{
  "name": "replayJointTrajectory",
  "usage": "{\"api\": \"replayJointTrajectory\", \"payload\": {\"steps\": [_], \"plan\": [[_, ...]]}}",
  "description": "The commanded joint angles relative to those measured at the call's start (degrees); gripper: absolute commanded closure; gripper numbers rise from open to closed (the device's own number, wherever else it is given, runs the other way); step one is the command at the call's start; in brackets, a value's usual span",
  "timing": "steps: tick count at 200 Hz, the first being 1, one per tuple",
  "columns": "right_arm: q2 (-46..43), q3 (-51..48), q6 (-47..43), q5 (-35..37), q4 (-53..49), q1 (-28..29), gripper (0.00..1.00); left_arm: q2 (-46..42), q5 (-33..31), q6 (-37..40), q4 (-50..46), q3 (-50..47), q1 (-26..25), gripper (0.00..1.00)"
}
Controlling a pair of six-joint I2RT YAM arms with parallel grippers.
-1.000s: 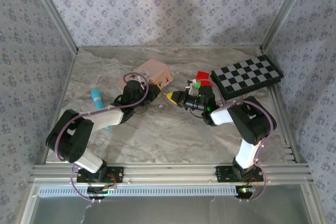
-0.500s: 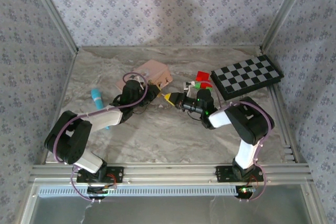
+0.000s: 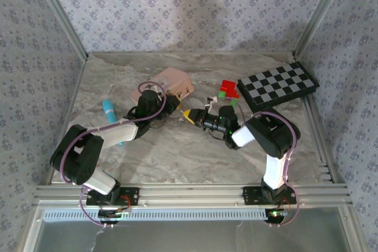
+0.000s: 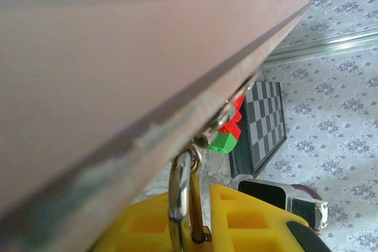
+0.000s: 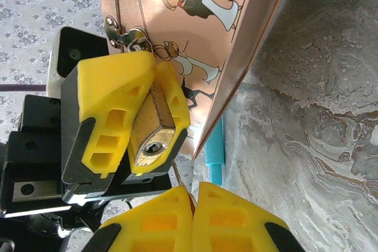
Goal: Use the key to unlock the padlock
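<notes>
The brass padlock [image 5: 151, 128] hangs by its silver shackle [image 4: 179, 196] from the hasp of the pink illustrated box [image 3: 171, 81]. My left gripper [image 3: 170, 106] is shut on the padlock's body, whose keyhole end faces the right wrist camera. My right gripper [image 5: 193, 188] is shut on the key [image 5: 179, 176], of which a thin blade sticks out between the yellow fingertips. The blade's tip lies just below and right of the keyhole, a short way from it. In the top view the right gripper [image 3: 189, 114] sits close to the left one, tips nearly meeting.
A chessboard [image 3: 277, 85] lies at the back right, with red and green bricks [image 3: 227, 89] beside it. A blue cylinder [image 3: 110, 111] rests left of the left arm. Patterned walls and metal rails close in the table.
My right gripper has shifted left and toward the near edge, closer to the padlock. The left arm and the box have stayed put.
</notes>
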Motion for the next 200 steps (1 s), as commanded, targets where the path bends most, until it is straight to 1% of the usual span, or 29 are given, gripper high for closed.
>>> {"api": "replayJointTrajectory", "payload": {"steps": [1,75,141,200], "plan": [[-1.8,0.3,0.3,0.6,1.5,0.1,1.0,-2.5,-0.2,-0.9,4.0,0.1,-0.4,1.0],[-1.6,0.6,0.5,1.1,2.3,-0.2,1.0,-2.8,-0.2,-1.1,4.5,-0.1,-1.1,1.0],[-2.1,1.2,1.5,0.9,3.9,-1.8,1.0,-3.9,0.0,-1.7,4.8,-1.3,-1.4,1.0],[-0.7,3.4,2.6,0.9,4.5,0.4,1.0,-4.0,-0.3,-1.7,5.0,-1.0,-1.7,1.0]]}}
